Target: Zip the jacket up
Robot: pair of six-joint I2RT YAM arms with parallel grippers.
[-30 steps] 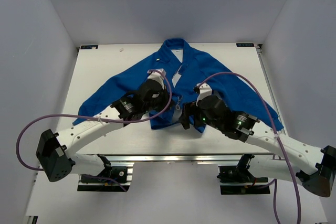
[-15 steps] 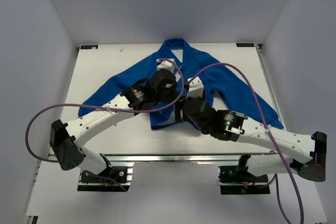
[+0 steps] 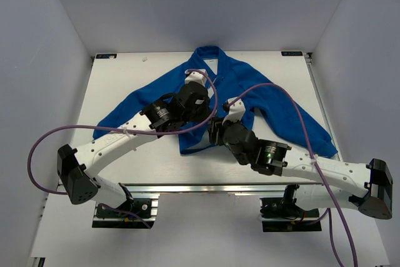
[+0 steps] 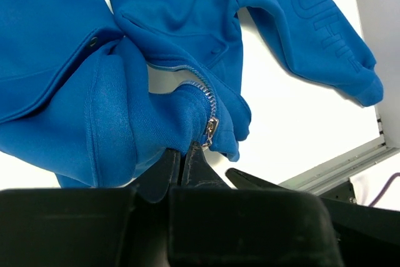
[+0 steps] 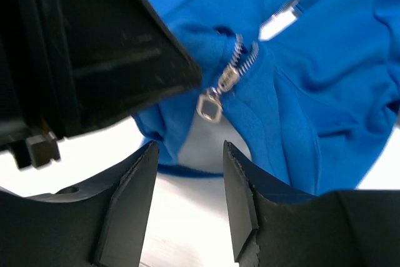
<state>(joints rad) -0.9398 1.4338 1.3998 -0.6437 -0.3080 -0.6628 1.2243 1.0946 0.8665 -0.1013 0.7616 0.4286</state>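
Bright-blue fabric covers the white worktop (image 3: 125, 79) where the jacket (image 3: 240, 73) lies, collar (image 3: 209, 51) at the far edge and hem toward the arms. Its body's long axis runs near to far, and both sleeves angle out toward the near corners. At the hem, the left end effector (image 4: 182, 158) has its fingers pressed together on a bunched fold of cloth just beside the pale zipper (image 4: 201, 85), while the right end effector (image 5: 189, 149) stands with fingers parted, the metal pull (image 5: 209, 105) just beyond the gap, untouched.
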